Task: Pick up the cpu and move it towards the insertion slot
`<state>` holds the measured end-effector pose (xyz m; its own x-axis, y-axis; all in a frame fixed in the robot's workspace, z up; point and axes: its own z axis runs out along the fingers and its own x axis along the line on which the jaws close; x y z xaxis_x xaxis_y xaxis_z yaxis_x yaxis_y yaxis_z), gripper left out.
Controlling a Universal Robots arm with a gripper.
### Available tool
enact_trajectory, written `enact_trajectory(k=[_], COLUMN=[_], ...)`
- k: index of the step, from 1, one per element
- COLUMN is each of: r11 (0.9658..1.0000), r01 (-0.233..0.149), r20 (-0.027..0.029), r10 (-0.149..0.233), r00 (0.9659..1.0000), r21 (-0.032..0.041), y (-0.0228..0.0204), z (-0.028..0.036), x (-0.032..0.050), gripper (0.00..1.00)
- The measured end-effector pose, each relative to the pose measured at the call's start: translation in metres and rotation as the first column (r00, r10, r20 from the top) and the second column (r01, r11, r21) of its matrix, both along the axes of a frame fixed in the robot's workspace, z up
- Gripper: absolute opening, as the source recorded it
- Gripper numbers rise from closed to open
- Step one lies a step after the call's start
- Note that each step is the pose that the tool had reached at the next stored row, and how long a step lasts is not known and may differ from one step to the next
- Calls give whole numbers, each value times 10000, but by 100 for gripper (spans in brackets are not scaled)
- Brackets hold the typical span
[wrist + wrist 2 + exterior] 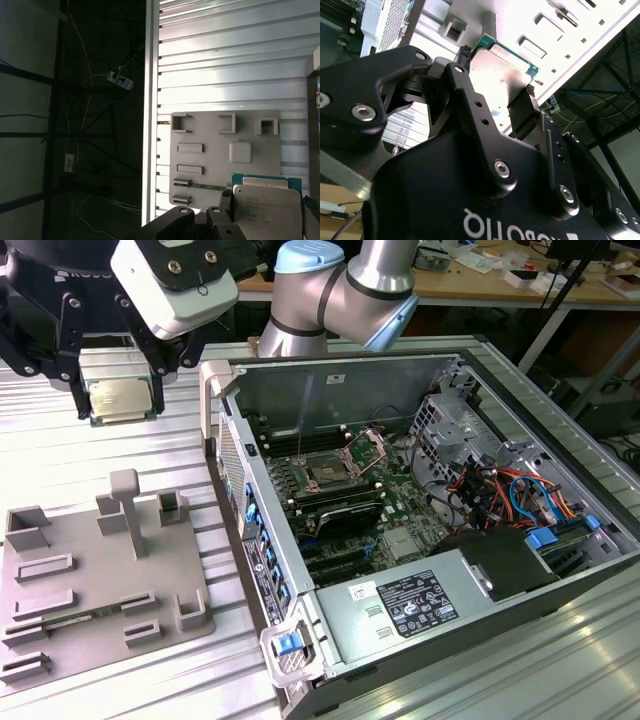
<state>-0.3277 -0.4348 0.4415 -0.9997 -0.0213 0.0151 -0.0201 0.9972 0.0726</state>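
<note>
The cpu point(120, 399) is a flat square chip with a silvery face and a green edge. It hangs in the air above the ribbed metal table, at the exterior view's upper left. My gripper point(118, 390) is shut on it, one black finger on each side. In both wrist views the cpu point(501, 64) point(266, 209) sits between the black fingers point(465, 56) point(225, 204). The insertion slot point(330, 472) is a dark square socket with a metal frame and a raised clamp plate. It lies on the green board inside the open computer case, to the exterior view's right of the gripper.
A grey plastic tray point(100, 570) point(225, 155) with raised blocks lies on the table below the gripper. The open computer case point(430, 510) has a standing side wall point(225, 430) between the gripper and the socket. Cables and a drive cage fill its right part.
</note>
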Motion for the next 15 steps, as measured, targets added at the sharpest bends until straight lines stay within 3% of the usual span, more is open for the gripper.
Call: enact_trajectory(k=[15], r11=[10000], r01=[-1], r20=[0], r10=[1], r00=[10000], r21=[0], y=[0], z=[0], x=[50], gripper=[55])
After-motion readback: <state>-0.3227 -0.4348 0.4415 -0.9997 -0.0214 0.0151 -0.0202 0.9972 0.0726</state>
